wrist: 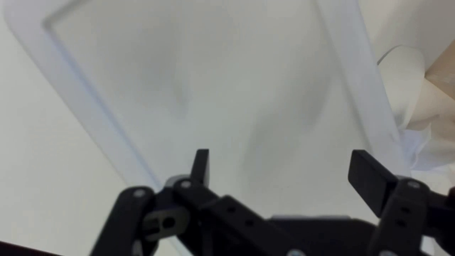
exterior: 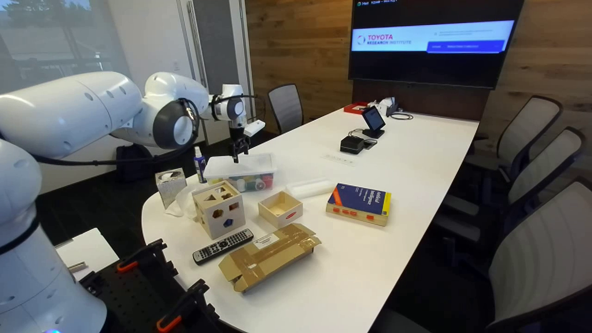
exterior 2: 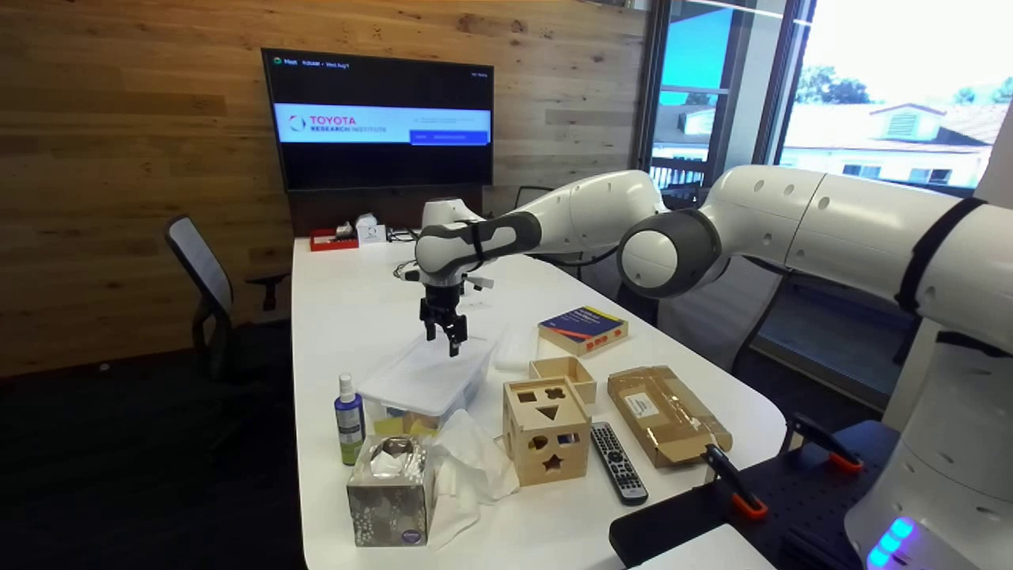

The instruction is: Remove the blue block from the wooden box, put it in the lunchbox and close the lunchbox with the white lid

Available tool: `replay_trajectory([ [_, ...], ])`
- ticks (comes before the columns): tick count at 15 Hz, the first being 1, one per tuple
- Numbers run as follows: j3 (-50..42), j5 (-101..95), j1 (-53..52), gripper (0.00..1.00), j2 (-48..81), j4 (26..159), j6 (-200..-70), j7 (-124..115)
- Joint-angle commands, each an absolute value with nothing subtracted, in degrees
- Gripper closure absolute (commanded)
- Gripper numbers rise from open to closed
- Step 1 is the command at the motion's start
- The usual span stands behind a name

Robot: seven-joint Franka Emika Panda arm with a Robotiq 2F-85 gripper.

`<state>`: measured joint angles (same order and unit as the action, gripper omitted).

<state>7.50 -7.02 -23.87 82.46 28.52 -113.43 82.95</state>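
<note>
So I count one wooden box [exterior: 223, 208], one little wooden tray [exterior: 269, 215], one book [exterior: 358, 200], one remote [exterior: 223, 245], one cardboard piece [exterior: 270, 256], one spray bottle [exterior 2: 349, 423], one tissue box [exterior 2: 388, 507] beside some loose tissue [exterior 2: 475, 467], and one clear lunchbox [exterior: 249, 183] with coloured stuff [exterior: 267, 179] inside and the white lid [exterior: 252, 165] on top. The blue block [exterior: 228, 223] looks to be inside the wooden box btw, blue peeking through a many-sided hole [exterior 2: 552, 463]. The gripper [wrist: 280, 160] is unclenched, fingers [wrist: 371, 181] spread wide with just lid showing between them; it hangs over that lid, can't tell if touching. Table [exterior: 397, 157] is plain white. Wood-panelled wall [exterior 2: 158, 142], one big Toyota screen [exterior 2: 384, 123], at least four chairs [exterior: 532, 129].
</note>
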Motion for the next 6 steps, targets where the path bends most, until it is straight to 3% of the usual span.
replay_trajectory([
  [1,5.84,-6.98,-23.48,0.00,82.24,21.13,-107.07,79.87],
  [6,3.65,-7.00,-21.84,0.00,78.54,21.42,-105.94,76.10],
])
